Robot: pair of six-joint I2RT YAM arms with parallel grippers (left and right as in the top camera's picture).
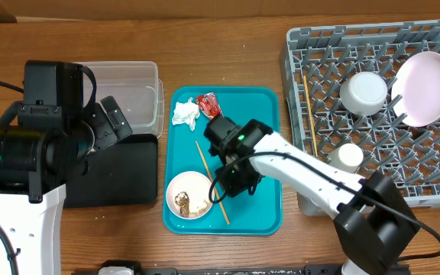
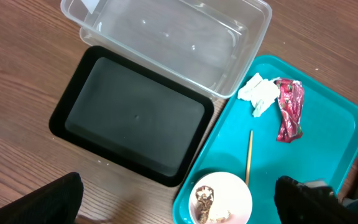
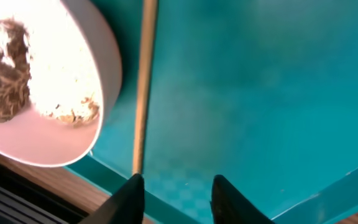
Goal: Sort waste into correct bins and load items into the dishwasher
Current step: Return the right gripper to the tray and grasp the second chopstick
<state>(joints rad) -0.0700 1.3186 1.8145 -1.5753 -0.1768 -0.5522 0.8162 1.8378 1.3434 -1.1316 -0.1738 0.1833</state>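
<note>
R hand (image 3: 176, 186) low over teal tray (image 1: 266, 114), fingers part open, nothing between them; end of chopstick (image 3: 143, 87) just by one finger. Bowl (image 1: 189, 195) w/ food scraps (image 1: 182, 202) on tray, beside chopstick. Tissue (image 1: 186, 114) + red wrapper (image 1: 208, 103) side by side at tray's far end. L hand (image 2: 178, 183) wide open, empty, above where clear tub (image 1: 128, 84) meets black tray (image 1: 121, 176). Rack (image 1: 304, 46) on tabletop (image 1: 228, 46), R side: holds plate (image 1: 425, 88), 2nd bowl (image 1: 363, 92), cup (image 1: 348, 156), 2nd chopstick (image 1: 309, 111).
</note>
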